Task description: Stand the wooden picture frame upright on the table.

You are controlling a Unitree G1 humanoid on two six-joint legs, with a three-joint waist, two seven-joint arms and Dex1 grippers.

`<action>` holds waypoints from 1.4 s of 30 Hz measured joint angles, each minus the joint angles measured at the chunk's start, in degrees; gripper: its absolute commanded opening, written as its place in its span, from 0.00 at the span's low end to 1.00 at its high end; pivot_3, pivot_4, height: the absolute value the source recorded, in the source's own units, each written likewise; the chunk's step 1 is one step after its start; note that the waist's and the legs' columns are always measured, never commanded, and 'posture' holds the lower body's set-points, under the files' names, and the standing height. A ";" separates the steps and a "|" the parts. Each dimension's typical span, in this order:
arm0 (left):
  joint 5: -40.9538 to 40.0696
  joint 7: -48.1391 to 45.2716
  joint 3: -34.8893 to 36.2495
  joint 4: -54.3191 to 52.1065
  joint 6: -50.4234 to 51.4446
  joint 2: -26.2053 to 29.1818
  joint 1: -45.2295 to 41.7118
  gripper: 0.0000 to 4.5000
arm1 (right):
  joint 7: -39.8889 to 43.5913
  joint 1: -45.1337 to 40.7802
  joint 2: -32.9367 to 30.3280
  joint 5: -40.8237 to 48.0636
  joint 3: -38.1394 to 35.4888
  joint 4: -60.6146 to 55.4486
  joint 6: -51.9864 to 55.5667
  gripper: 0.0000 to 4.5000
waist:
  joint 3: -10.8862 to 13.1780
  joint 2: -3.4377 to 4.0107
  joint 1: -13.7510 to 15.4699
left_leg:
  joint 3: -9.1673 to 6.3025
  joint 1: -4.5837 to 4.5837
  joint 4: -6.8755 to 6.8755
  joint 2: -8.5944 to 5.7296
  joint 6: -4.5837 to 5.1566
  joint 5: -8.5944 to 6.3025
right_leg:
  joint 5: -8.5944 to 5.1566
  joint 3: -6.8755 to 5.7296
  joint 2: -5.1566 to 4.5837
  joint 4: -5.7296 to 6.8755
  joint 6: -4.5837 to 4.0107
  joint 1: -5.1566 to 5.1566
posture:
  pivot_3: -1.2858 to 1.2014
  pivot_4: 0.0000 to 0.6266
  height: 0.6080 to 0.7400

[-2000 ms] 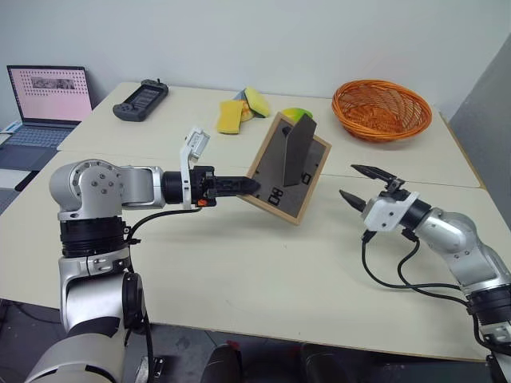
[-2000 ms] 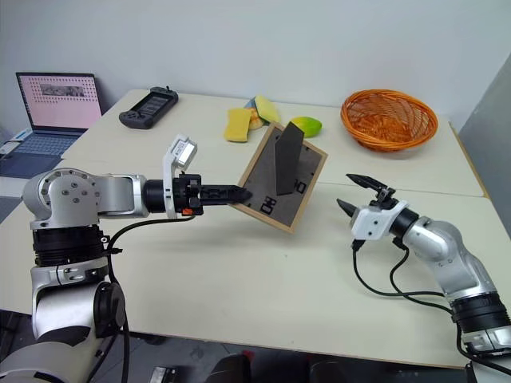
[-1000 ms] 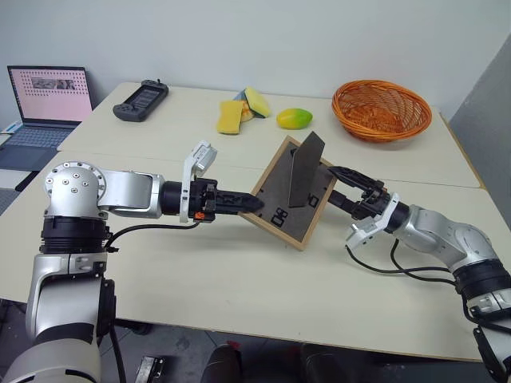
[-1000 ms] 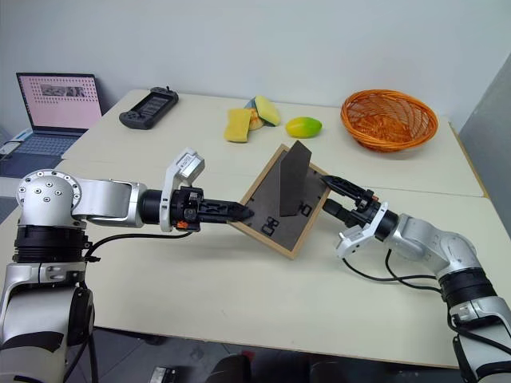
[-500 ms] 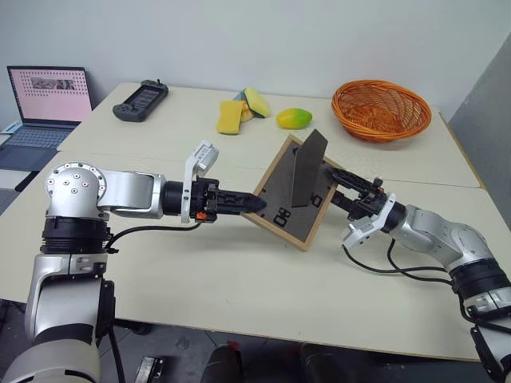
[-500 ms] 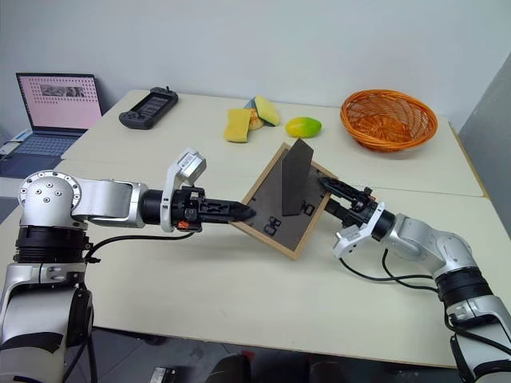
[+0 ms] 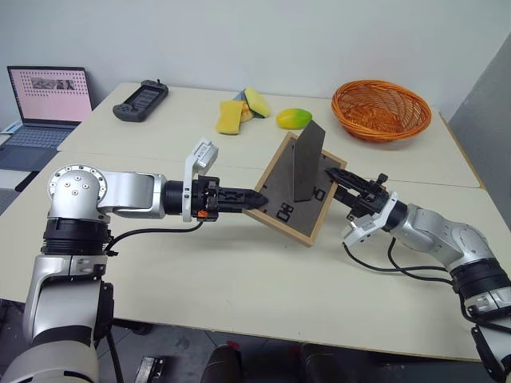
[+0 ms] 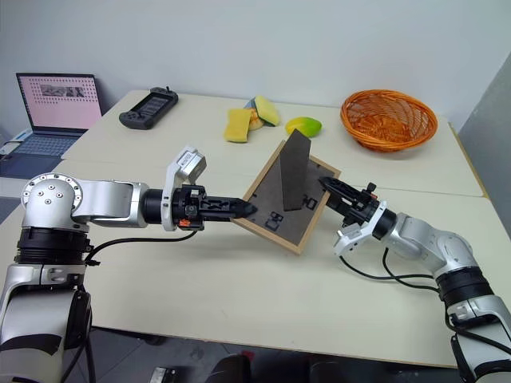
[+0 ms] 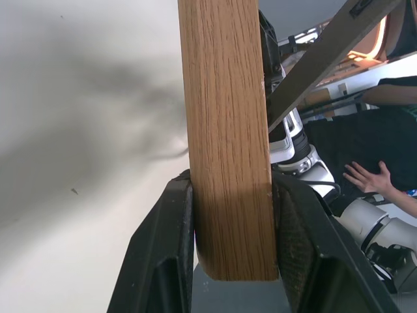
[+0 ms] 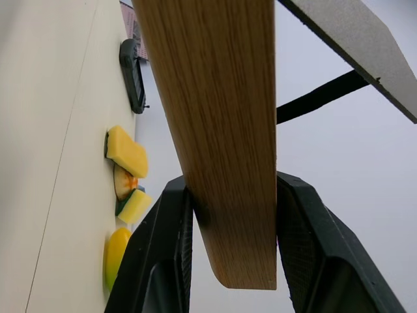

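Head views: wooden picture frame held tilted above the table, mid-scene, dark back toward the camera, stand swung out. Left gripper is clamped on its left edge; right gripper meets the right edge. Step in hand: 2-handed carry, frame not yet standing. Next move calls for the left gripper letting go in mid-air, while the right gripper alone keeps holding the frame. Counts: 1 frame, 2 grippers, 1 basket, 1 mango, 1 laptop, 1 handheld controller, 2 sponges.

Left wrist view: both fingers press the wood edge, clamped.

Right wrist view: fingers bracket the other wood edge; they look closed on it, contact on 1 side hard to confirm. Far side shows mango and sponges again.
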 measured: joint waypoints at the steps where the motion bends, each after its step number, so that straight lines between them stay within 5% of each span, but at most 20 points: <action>1: 0.09 0.13 0.00 -0.18 -0.17 0.02 0.00 0.47 | 0.24 0.01 -0.01 0.04 0.00 0.00 0.07 0.32 | 0.00 0.00 0.00 | 0.00 0.00 0.00 0.00 0.00 0.00 | 0.00 0.00 0.00 0.00 0.00 0.00 | 0.52 0.24 1.00; 8: 1.01 0.94 -0.20 -1.67 -1.21 0.03 0.47 0.82 | 1.25 0.06 -0.07 0.05 1.01 0.02 0.12 0.32 | 0.00 0.00 0.00 | 0.00 0.00 0.02 0.00 0.00 0.00 | 0.00 0.00 0.00 0.01 0.00 0.01 | 0.52 0.24 1.00; 16: 5.62 -0.38 0.27 -5.33 -3.16 0.04 2.08 0.82 | 1.41 0.06 -0.07 0.06 1.04 0.02 0.14 0.32 | 0.00 0.00 -0.02 | 0.00 0.00 0.02 0.01 0.00 0.00 | 0.00 0.00 0.00 0.01 0.00 0.00 | 0.52 0.24 1.00; 21: 22.54 -10.78 4.62 -17.63 -17.87 2.27 9.12 0.82 | 3.46 -0.01 0.04 1.67 1.19 0.52 -0.24 0.32 | 0.00 0.00 -0.20 | 0.10 0.02 -0.02 0.04 -0.01 0.01 | 0.01 0.03 0.00 -0.01 -0.02 -0.01 | 0.52 0.24 1.00; 25: 33.00 -16.17 10.57 -26.71 -29.62 3.52 16.45 0.82 | 9.61 -0.47 0.63 10.17 1.38 2.97 -1.09 0.32 | 0.00 0.00 -0.02 | 0.13 0.02 -0.01 0.05 0.00 0.00 | 0.01 0.08 -0.03 -0.08 -0.02 0.06 | 0.52 0.24 1.00; 31: 36.70 -16.77 15.72 -44.21 -35.94 2.16 30.28 0.82 | 27.70 -1.03 4.56 32.98 2.94 4.79 3.29 0.32 | 0.00 0.00 -0.01 | 0.10 0.02 0.00 0.07 0.02 -0.01 | 0.01 0.07 -0.05 -0.10 -0.02 0.14 | 0.52 0.24 1.00; 35: 31.49 -17.71 17.74 -51.28 -35.94 1.57 38.39 0.82 | 45.90 0.41 11.60 56.61 3.00 0.54 22.45 0.32 | 0.00 0.00 -0.12 | 0.01 0.14 -0.01 0.14 0.21 -0.12 | 0.01 -0.05 -0.04 -0.06 -0.02 0.25 | 0.52 0.24 1.00; 42: 25.62 -18.97 21.68 -50.71 -35.87 4.54 40.66 0.82 | 60.82 0.04 18.11 73.58 1.54 -4.44 47.70 0.32 | 0.01 0.02 0.07 | -0.06 0.15 -0.02 0.13 0.22 -0.13 | 0.00 -0.16 0.01 -0.07 -0.02 0.24 | 0.52 0.24 1.00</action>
